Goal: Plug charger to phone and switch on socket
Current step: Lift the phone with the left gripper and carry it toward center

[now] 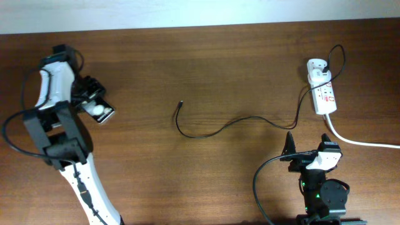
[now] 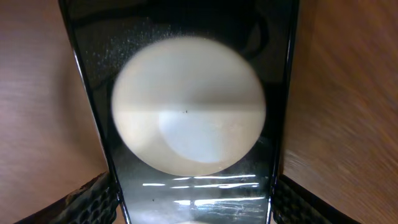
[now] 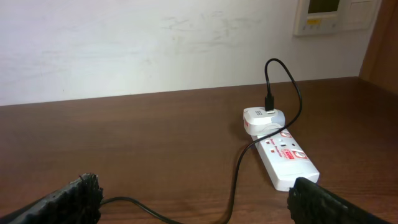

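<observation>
Gripping the phone (image 1: pixel 102 114) at the left-centre of the overhead frame, the left gripper (image 1: pixel 92 104) was clamped on it. In the left wrist view the fingers (image 2: pixel 93 200) pressed against both long edges, and a white round patch (image 2: pixel 188 106) filled the middle of the dark glass. The table (image 1: pixel 206 181) was dark wood.

The charger (image 1: pixel 215 129) lay loose across the centre of the table. Its plug tip (image 1: pixel 180 104) sat just left of centre, well apart from the phone. The cable ran right and looped up to the white adapter block (image 1: pixel 316 66), which was plugged into the top end of the socket (image 1: pixel 324 97) at the upper right. A thick white cord (image 1: pixel 356 141) left the socket's lower end toward the right edge.

The right gripper (image 1: pixel 307 139) sat at the lower right with its jaws apart, holding nothing, below the socket and near it. Its wrist view showed the socket ahead, right of centre. The switch position could not be told.
</observation>
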`<state>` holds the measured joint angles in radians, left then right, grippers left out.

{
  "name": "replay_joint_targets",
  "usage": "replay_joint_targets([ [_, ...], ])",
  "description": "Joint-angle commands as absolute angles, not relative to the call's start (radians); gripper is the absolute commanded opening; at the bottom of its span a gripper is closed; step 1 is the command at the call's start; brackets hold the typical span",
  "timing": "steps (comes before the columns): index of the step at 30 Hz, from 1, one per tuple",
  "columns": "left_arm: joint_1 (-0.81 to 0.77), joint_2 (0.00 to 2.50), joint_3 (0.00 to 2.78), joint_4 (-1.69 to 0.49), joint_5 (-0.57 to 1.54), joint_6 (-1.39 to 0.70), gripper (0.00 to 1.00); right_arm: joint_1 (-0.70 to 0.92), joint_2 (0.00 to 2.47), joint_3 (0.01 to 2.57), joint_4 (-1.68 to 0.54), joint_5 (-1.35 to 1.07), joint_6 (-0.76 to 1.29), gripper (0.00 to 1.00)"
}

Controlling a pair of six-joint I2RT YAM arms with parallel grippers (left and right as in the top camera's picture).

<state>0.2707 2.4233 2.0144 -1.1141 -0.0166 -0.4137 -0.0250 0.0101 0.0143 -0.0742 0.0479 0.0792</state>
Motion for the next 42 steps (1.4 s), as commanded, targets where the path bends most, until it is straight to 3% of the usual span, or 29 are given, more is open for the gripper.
replay_joint_targets([
  [1,0.17,2.493,1.997,-1.118,0.011,-0.323,0.73,-0.018,0.003,0.006,-0.078,0.046,0.082,0.99],
  [10,-0.125,2.493,1.997,-1.145,0.011,-0.244,0.73,-0.018,0.003,0.006,-0.078,0.046,0.082,0.99],
  [15,-0.209,2.493,1.997,-1.16,0.011,-0.245,0.74,-0.018,0.003,0.006,-0.078,0.046,0.082,0.99],
  [26,-0.221,2.492,2.004,-1.167,0.023,-0.348,0.69,-0.018,0.003,0.006,-0.078,0.046,0.082,0.99],
  [36,-0.22,2.492,2.308,-1.388,0.033,-0.342,0.67,-0.018,0.003,0.006,-0.078,0.046,0.082,0.99],
  [42,-0.22,2.492,2.335,-1.424,0.056,-0.335,0.67,-0.018,0.003,0.006,-0.078,0.046,0.082,0.99],
])
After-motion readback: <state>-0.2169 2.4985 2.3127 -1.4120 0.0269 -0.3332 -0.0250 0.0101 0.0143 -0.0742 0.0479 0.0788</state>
